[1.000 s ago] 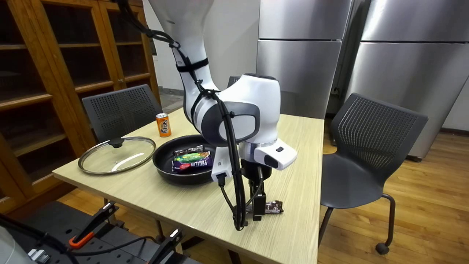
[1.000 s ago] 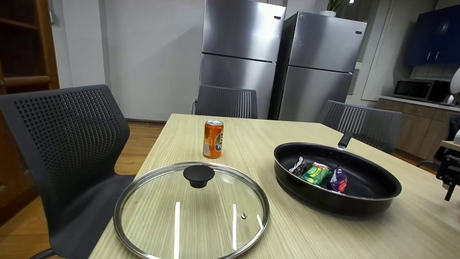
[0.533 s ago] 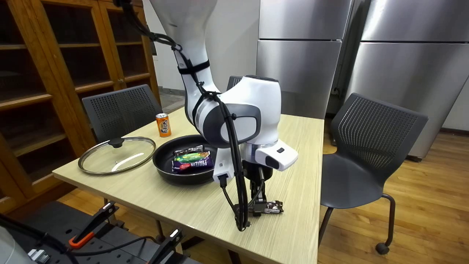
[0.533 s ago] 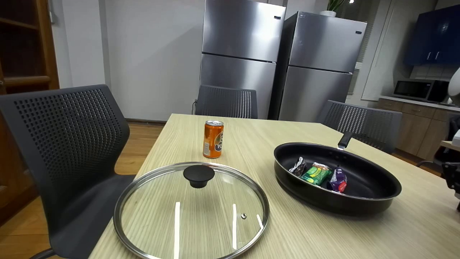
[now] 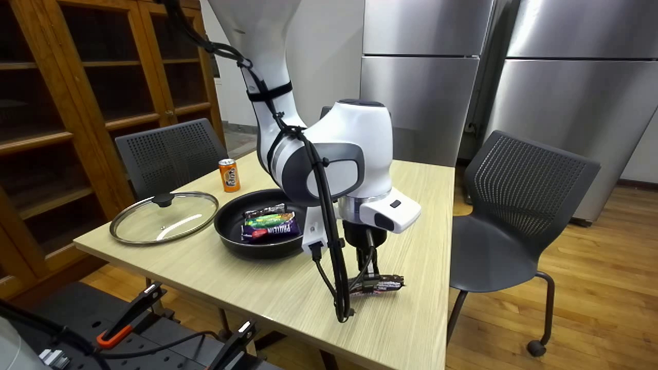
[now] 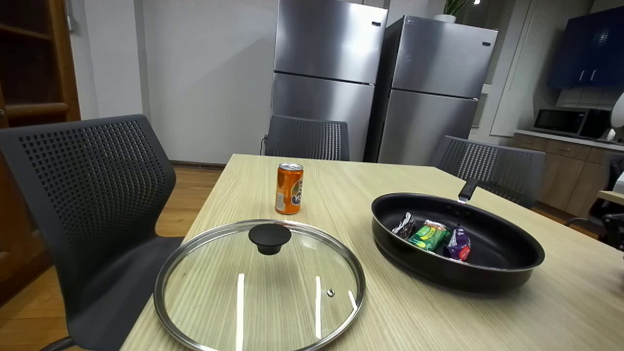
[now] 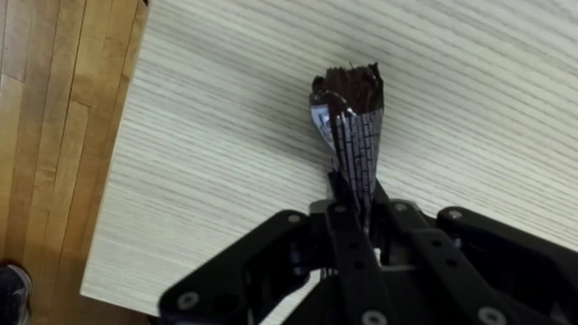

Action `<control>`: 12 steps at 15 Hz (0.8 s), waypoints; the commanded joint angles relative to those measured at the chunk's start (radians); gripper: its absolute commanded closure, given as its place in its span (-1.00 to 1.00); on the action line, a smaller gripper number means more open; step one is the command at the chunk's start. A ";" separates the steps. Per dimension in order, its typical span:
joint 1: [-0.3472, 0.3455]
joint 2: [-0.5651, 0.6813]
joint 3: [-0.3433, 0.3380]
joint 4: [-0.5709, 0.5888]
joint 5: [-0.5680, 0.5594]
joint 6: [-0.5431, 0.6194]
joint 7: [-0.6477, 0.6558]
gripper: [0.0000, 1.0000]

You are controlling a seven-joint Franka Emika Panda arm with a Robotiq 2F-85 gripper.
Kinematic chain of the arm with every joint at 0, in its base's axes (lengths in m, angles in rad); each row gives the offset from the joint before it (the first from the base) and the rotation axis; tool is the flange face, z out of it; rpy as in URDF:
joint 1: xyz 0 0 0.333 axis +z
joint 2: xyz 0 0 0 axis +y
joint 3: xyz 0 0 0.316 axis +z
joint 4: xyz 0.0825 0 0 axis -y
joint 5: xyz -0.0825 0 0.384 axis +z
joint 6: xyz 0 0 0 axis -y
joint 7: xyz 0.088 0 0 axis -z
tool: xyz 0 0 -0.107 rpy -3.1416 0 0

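Observation:
My gripper is shut on a snack bar in a dark brown, silvery-lettered wrapper, pinched so that one end sticks out past the fingers. In an exterior view the same bar lies crosswise in the gripper, low over the pale table; whether it still touches the wood I cannot tell. The arm's cable hides part of its near end. A black frying pan stands left of the gripper there, holding a green bar, a purple bar and a dark bar.
A glass lid with a black knob rests beside the pan. Behind them stands an orange can. Dark chairs surround the table. The wrist view shows the table's edge and a shoe on the floor.
The gripper went down over the dark bar and its jaws have shut on it. Since then it has moved slightly, and the bar has shifted and turned a little with it.

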 commanded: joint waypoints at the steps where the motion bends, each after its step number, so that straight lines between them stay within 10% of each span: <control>1: -0.008 -0.099 0.014 -0.075 0.017 0.056 -0.031 0.94; 12: 0.090 -0.275 0.022 -0.218 0.015 0.182 -0.007 0.94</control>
